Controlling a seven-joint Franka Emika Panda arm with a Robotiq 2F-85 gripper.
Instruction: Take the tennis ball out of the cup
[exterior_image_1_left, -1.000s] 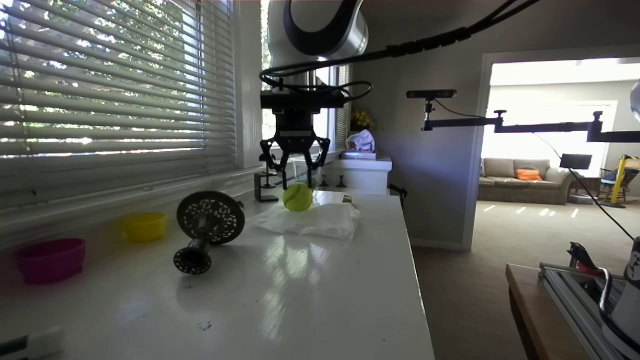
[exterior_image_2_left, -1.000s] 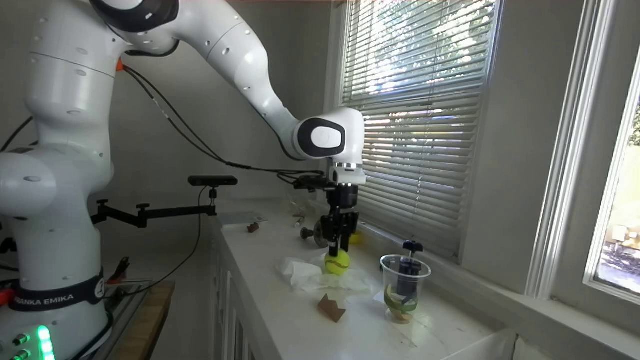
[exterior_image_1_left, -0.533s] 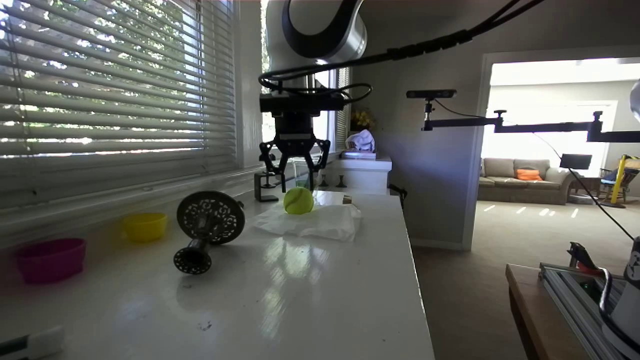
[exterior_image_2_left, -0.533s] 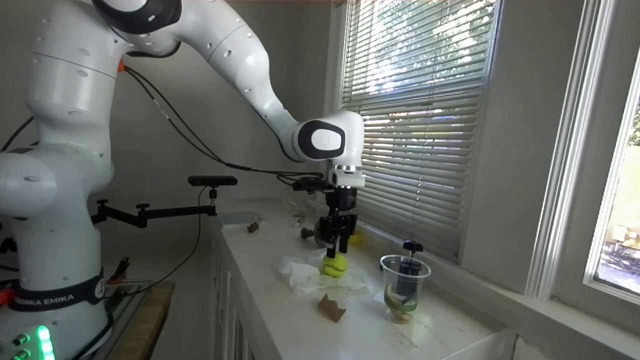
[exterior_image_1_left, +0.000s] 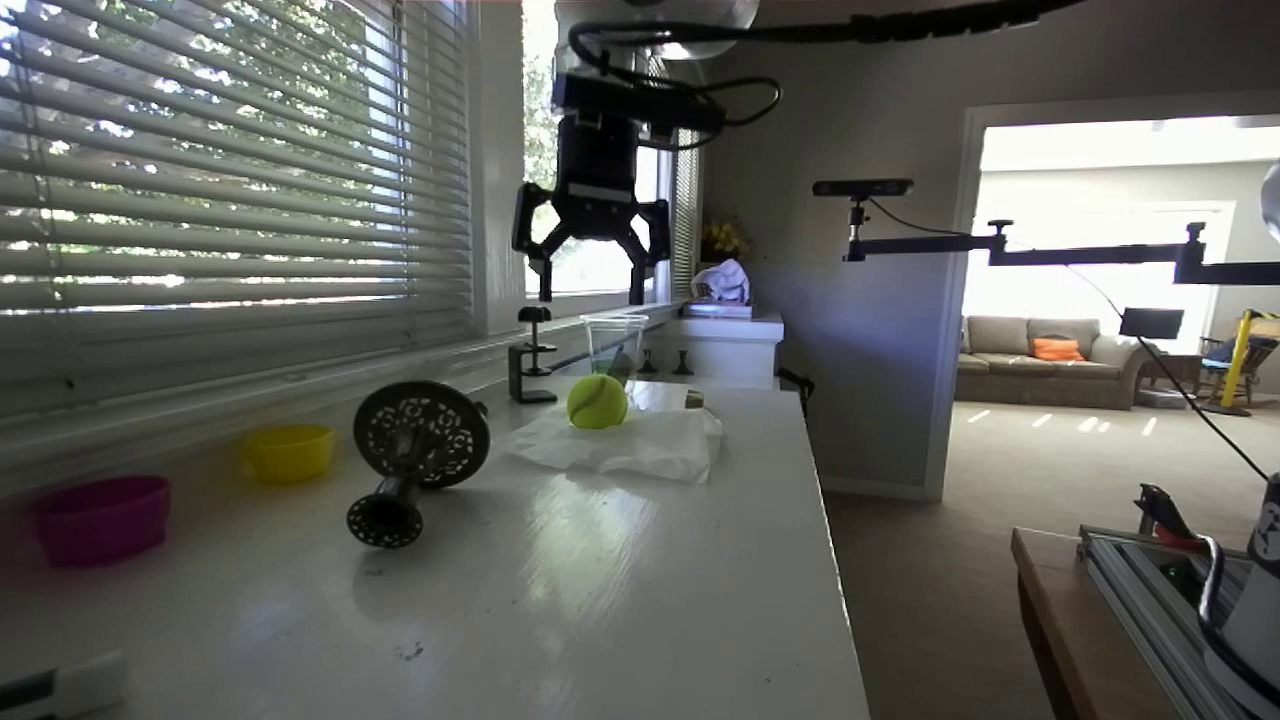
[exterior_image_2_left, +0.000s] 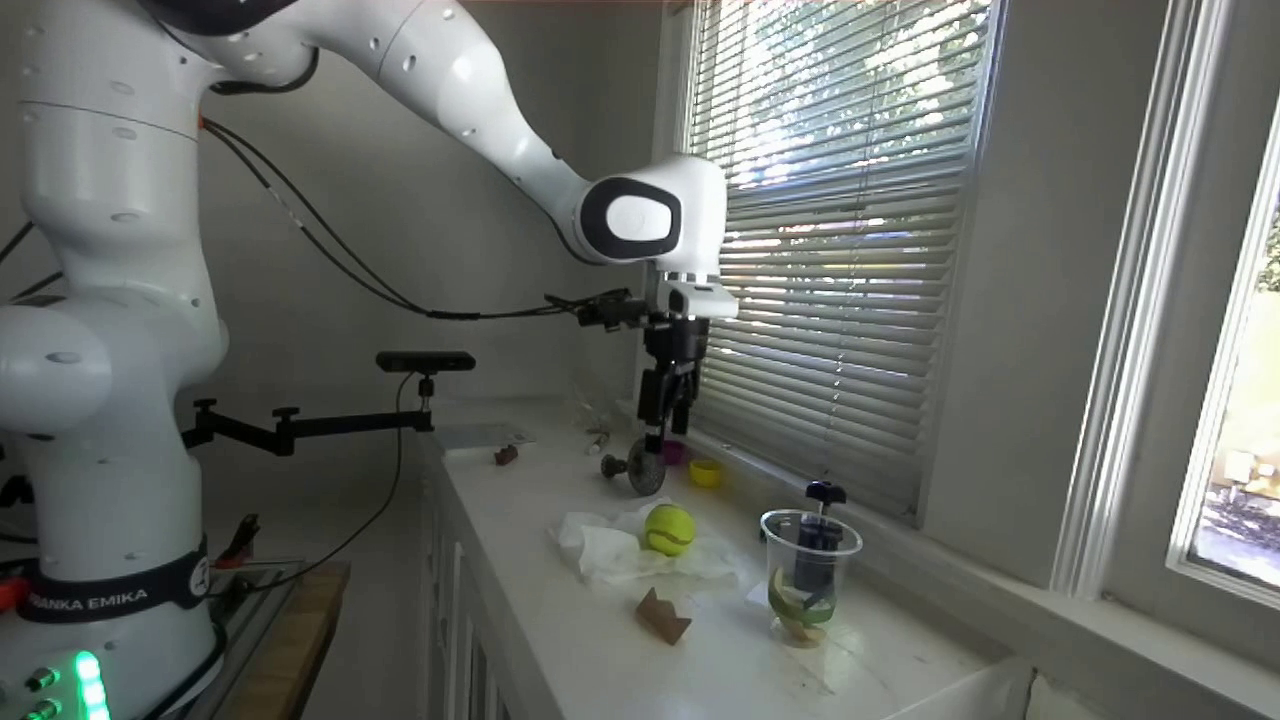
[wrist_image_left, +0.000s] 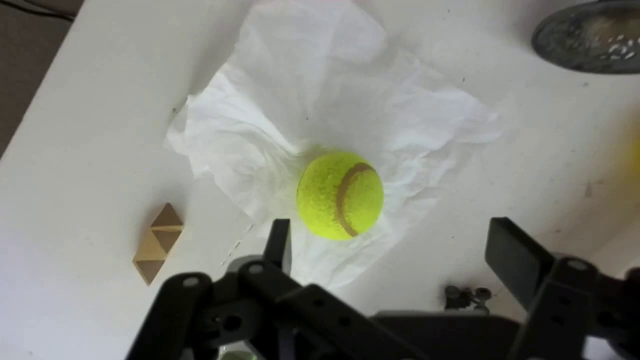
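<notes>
Blocky black fingers (wrist_image_left: 517, 262) stand wide apart with nothing between them. Well below, clear of both, the fuzzy yellow-green tennis ball (wrist_image_left: 340, 195) rests on a crumpled white sheet (wrist_image_left: 325, 110), apart from the clear plastic cup (exterior_image_2_left: 802, 572), so the task looks done. Round, it has no long axis; withdrawal probably needs only height. Against half a second ago, the fingers are higher and wider apart; the ball is unmoved.

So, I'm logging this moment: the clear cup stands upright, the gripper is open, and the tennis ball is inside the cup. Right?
Not quite: the tennis ball is outside the cup, resting on the crumpled white sheet, as both exterior views show. The rest holds: the cup stands upright and the gripper is open.
</notes>
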